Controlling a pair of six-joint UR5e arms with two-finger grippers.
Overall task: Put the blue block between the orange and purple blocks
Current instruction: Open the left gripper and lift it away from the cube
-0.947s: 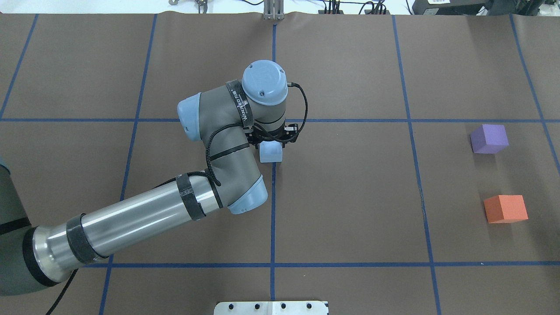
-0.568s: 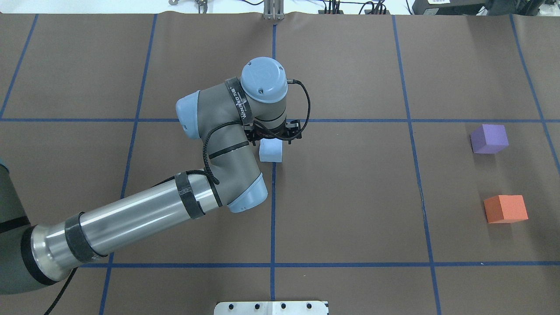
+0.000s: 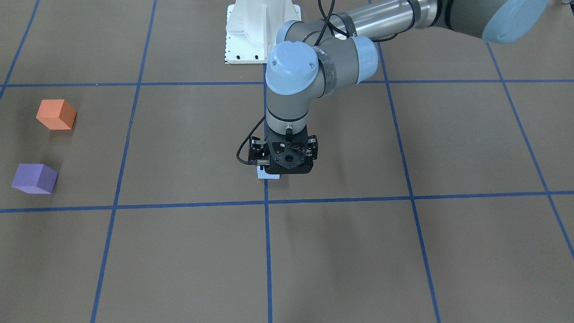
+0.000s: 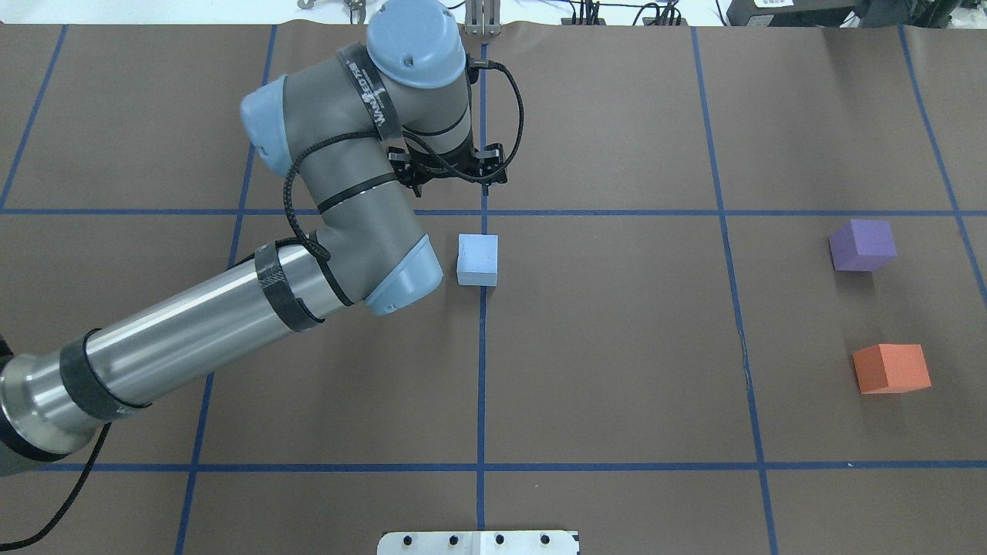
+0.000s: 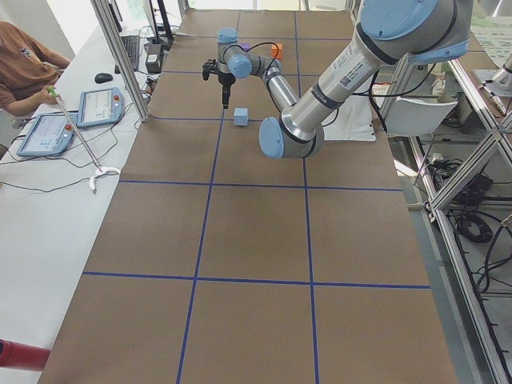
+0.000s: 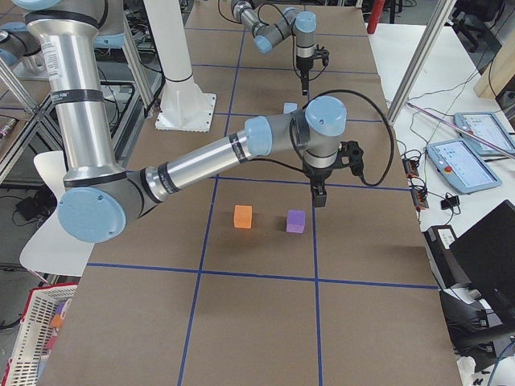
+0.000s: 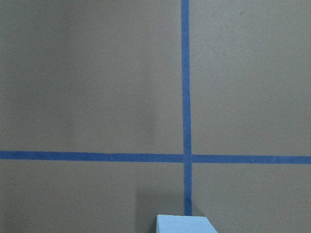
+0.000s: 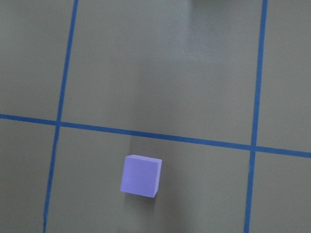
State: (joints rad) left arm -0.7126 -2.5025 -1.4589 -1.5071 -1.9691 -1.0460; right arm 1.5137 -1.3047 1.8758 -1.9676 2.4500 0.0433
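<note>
Blue block [image 4: 477,260] rests flat on the table [image 4: 617,370] at mid-table, touched by neither pincer. It straddles the centre tape line [image 4: 481,385], with most of its width to the left of that line. It sits just on the robot's side of the crossing with the far cross line. In the left wrist view only its top edge shows, at the bottom of the frame, with the tape crossing beyond it.

The left pincer [image 5: 225,101] points straight down, raised above the table just to the far side of the blue block and apart from it. It holds nothing. In the overhead and front-facing views the camera mount [image 3: 287,158] covers the fingers, so it cannot be told whether the jaws stand apart or together.

The purple block [image 4: 862,244] and the orange block [image 4: 890,368] lie near the right end of the table, well apart from the blue block. The purple block is the farther from the robot and the orange block the nearer. Bare table separates the two.

The right pincer [image 6: 319,197] shows only in the right side view, pointing down and raised above the table. Its state cannot be told. The right wrist view looks down on the purple block, near a tape crossing.

A white base plate [image 4: 478,542] sits at the near table edge, on the centre line.
</note>
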